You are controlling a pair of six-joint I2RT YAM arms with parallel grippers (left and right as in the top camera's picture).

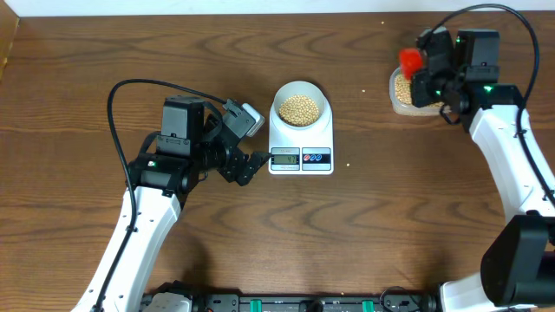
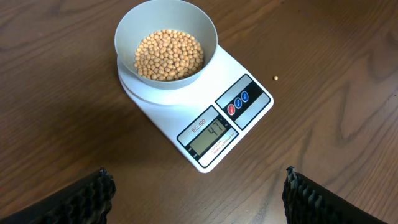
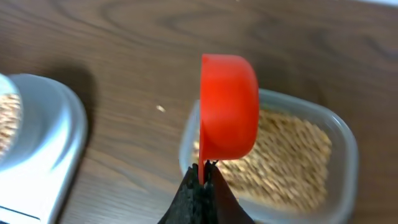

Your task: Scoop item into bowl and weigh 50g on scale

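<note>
Left gripper [image 1: 250, 165] — jaws spread wide, holding nothing — faces the scale [image 2: 186, 106], just short of its display. The bowl [image 2: 186, 18] of beans [image 2: 169, 55] sits on the scale's platform. Right gripper [image 3: 202, 186], jaws closed on the red scoop [image 3: 228, 106], holds it on edge over the clear tub [image 3: 348, 149].

Left fingers [image 2: 78, 200]: cropped by lower edge, tips only.
Scale [image 3: 43, 143], right wrist view: cut by left edge, blurred.
Display [image 1: 284, 157]: digits too small to read from overhead.
Tub [image 3: 314, 155]: left part hidden behind red scoop [image 3: 229, 106].
Scoop handle: buried between right fingers [image 3: 189, 202].
</note>
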